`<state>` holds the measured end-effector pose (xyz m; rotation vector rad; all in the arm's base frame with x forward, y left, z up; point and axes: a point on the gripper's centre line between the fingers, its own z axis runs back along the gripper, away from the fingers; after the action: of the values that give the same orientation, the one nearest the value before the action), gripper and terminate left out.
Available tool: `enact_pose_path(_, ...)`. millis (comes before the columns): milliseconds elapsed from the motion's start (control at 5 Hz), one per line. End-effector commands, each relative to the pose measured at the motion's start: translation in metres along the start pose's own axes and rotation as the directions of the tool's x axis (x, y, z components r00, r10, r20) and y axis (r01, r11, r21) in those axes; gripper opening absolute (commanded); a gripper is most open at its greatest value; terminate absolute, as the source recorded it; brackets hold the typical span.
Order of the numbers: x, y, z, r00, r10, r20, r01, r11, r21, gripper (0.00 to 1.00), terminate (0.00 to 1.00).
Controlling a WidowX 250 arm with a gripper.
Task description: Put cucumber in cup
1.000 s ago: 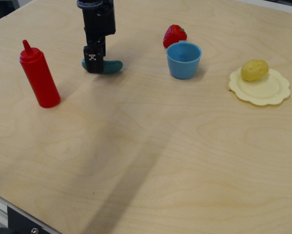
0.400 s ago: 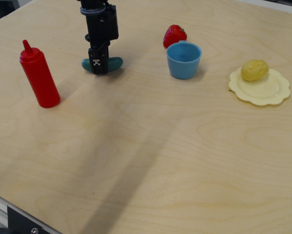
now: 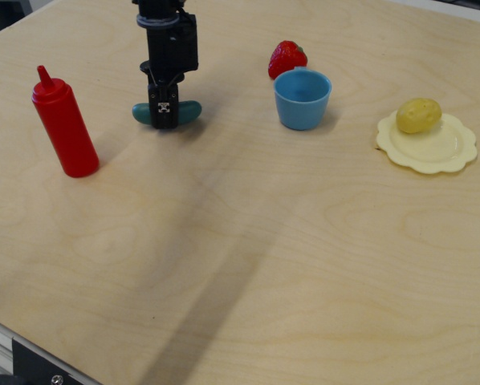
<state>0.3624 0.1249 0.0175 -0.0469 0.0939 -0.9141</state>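
The dark teal cucumber (image 3: pixel 190 111) lies on the wooden table, left of centre at the back. My black gripper (image 3: pixel 164 115) is down over its middle, so only the two ends show on either side. The fingers are in line with the camera, and I cannot tell whether they are closed on the cucumber. The light blue cup (image 3: pixel 303 99) stands upright and empty to the right of the cucumber, well apart from the gripper.
A red squeeze bottle (image 3: pixel 63 124) stands to the left of the gripper. A red strawberry (image 3: pixel 287 58) lies just behind the cup. A pale yellow scalloped plate (image 3: pixel 449 152) with a yellow potato (image 3: pixel 418 115) on it is at the far right.
The gripper has moved right from the cucumber's left end to its middle and has come lower. The cucumber has shifted slightly.
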Motion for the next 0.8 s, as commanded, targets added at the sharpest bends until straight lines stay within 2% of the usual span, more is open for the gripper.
enact_pose_path(0, 0.053, -0.002, 0.093, 0.996, 0.000, 0.087, -0.013, 0.990, 0.143, 0.00, 0.00)
enact_pose_path(200, 0.072, -0.008, 0.110, 0.993, 0.003, 0.117, -0.021, 0.987, 0.158, 0.00, 0.00)
enact_pose_path(400, 0.094, -0.013, 0.119, 0.980, -0.011, 0.198, -0.023, 0.986, 0.166, 0.00, 0.00)
enact_pose_path(600, 0.115, -0.011, 0.109, 0.963, -0.008, 0.269, -0.033, 0.988, 0.148, 0.00, 0.00)
